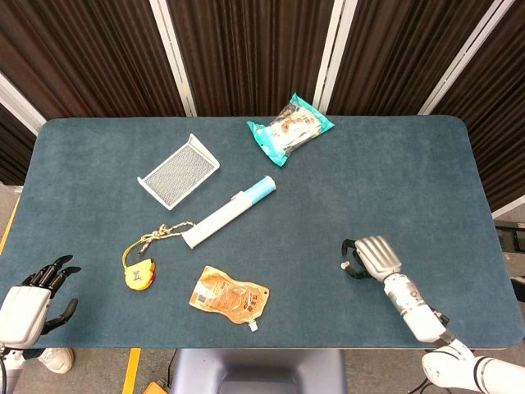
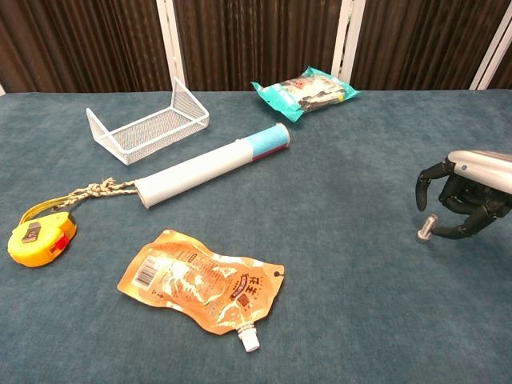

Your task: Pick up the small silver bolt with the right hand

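right robot hand (image 2: pixel 468 196): wrist and arm cut off by the chest view's right edge
small silver bolt (image 2: pixel 426 228): a speck beside the fingers in the head view; grip contact too small to tell
left robot hand (image 1: pixel 33 297): partly cut by the head view's left edge
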### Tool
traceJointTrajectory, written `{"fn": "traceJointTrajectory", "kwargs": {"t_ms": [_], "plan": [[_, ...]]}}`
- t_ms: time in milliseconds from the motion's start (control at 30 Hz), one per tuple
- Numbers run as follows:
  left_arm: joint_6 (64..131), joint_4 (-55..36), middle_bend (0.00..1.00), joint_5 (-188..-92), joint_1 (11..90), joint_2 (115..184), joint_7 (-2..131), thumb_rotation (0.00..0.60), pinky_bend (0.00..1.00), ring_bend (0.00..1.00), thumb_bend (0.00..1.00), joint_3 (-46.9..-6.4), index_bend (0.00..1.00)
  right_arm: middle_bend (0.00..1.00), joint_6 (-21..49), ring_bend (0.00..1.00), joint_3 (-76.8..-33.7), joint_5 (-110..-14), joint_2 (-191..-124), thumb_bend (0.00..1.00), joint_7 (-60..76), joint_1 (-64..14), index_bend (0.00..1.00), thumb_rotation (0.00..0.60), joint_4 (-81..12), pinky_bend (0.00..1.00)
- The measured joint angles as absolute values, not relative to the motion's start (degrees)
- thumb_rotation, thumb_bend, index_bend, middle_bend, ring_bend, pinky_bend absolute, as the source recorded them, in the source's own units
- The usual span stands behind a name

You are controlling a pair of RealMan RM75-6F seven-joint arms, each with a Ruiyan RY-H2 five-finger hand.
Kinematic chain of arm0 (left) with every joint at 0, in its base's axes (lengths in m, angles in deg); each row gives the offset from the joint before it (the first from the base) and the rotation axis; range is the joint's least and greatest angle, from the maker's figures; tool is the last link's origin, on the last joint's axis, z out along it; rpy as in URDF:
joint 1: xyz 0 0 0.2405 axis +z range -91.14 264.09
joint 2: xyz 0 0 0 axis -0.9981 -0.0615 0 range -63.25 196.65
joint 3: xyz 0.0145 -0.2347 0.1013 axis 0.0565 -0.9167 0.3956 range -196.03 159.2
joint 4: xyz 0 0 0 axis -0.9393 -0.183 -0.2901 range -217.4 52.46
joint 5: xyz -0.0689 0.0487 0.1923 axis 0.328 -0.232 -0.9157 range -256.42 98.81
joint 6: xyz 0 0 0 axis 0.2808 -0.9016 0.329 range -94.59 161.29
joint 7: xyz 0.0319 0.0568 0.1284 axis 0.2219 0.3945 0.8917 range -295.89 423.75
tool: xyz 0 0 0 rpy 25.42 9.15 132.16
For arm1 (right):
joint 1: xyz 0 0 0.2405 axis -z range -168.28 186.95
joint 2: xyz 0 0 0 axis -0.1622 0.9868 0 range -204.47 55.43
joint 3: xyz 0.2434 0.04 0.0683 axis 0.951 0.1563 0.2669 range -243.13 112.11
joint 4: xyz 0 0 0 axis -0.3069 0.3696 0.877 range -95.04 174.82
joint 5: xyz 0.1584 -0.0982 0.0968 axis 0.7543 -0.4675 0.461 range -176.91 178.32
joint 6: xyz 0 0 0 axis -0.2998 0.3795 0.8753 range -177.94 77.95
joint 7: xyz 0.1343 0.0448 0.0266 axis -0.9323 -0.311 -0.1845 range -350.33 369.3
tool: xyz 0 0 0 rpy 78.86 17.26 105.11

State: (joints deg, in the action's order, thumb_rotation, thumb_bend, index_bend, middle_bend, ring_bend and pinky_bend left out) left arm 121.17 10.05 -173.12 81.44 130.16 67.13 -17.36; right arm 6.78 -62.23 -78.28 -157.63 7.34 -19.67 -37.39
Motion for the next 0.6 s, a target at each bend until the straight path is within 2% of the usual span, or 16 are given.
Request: {"fn": "traceJointTrajectory", "kwargs": {"t_ms": [167,367,433,533,600], "plan": [[121.2,10.0,0.15,-173.2,81.5,130.2,67.1,0.6,0.42,0.25,0.37,-17.3,0.27,1.0,6.9,1.0,-62.4,-78.6,-157.2,0.21,7.1,-19.5,0.52,0.6,-37.8,0.99],[121.3,10.0,0.15,-173.1,81.5,130.2,67.0,0.6,0.42,0.25,0.37,-17.3,0.27,1.0,8.2,1.0,-62.6,-79.3,-156.1,0.04,7.2,-19.0,0.42,0.6,-39.0,0.97],[121.4,10.0,0.15,-173.2,81.6,130.1,67.0,0.6,0.42,0.25,0.37,-17.3,0.27,0.99,9.8,0.97,-62.6,-79.8,-155.8,0.02,7.8,-18.5,0.39,0.6,-39.3,0.94],[121.5,9.9,0.15,-173.2,81.6,130.1,66.9,0.6,0.42,0.25,0.37,-17.3,0.27,0.88,13.2,0.86,-62.6,-80.9,-155.1,0.01,9.0,-17.4,0.37,0.6,-39.8,0.86],[121.6,10.0,0.15,-173.3,81.6,130.1,66.9,0.6,0.42,0.25,0.37,-17.3,0.27,0.64,15.7,0.58,-62.7,-81.7,-154.5,0.01,10.1,-16.5,0.35,0.6,-40.4,0.72]]}}
